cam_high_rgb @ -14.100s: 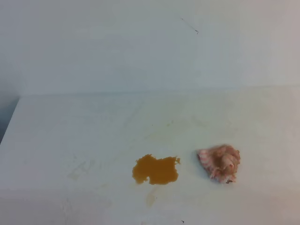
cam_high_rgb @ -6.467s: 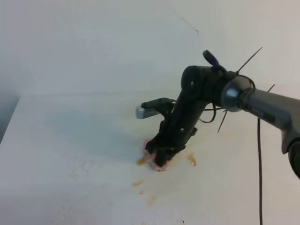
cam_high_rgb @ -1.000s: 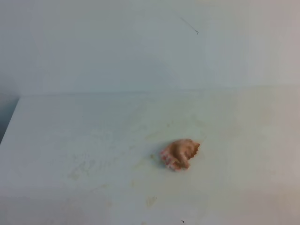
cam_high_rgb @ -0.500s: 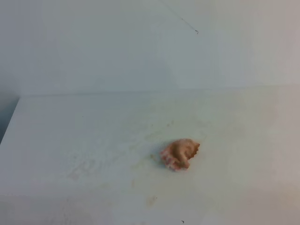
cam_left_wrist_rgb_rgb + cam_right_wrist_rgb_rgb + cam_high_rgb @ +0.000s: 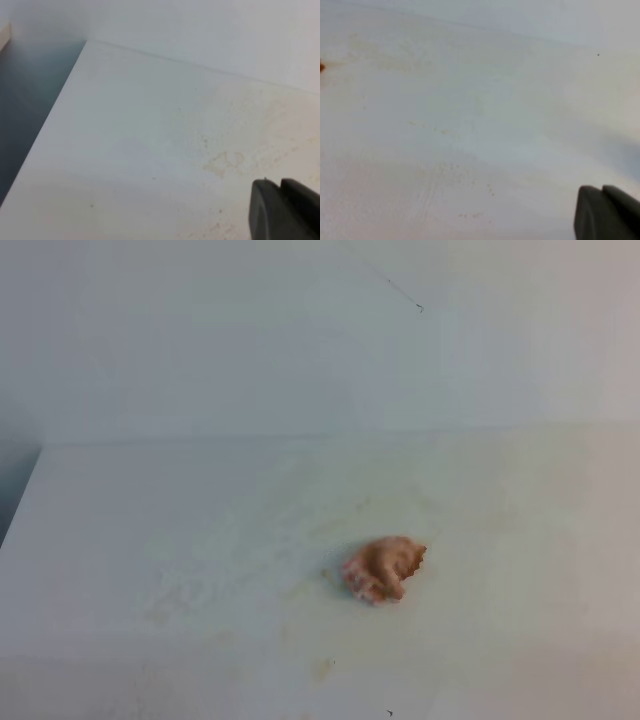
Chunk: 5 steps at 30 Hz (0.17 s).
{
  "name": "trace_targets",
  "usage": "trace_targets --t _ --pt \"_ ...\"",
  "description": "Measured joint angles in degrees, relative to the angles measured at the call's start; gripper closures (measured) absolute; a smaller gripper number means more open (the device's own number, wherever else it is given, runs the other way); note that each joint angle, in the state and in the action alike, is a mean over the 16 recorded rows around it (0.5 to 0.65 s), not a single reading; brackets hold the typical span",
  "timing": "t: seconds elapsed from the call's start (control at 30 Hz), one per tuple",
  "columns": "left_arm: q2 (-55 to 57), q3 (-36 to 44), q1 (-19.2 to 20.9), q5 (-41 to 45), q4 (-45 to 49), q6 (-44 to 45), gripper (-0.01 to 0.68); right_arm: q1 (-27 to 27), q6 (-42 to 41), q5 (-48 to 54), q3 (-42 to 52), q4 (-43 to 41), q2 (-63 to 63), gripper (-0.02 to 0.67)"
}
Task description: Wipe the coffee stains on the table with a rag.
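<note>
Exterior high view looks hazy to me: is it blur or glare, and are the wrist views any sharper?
Exterior high: soft focus and even, washed-out light, no glare; the rag casts only a faint shadow on the table. Left wrist: flat light; the left tool is a blurred dark shape in the corner. Right wrist: equally soft; the right tool is out of focus.

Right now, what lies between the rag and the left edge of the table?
Only bare tabletop, faintly yellowed. In the exterior high view the rag lies alone on the table; no brown coffee blotch shows in that stretch.
</note>
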Motion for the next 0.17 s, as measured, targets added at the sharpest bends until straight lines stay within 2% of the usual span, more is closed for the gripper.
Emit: trace_targets --t 0.17 --pt "0.0 0.0 0.0 0.0 0.0 0.0 0.673 0.0 0.03 0.0 0.0 0.0 0.0 0.649"
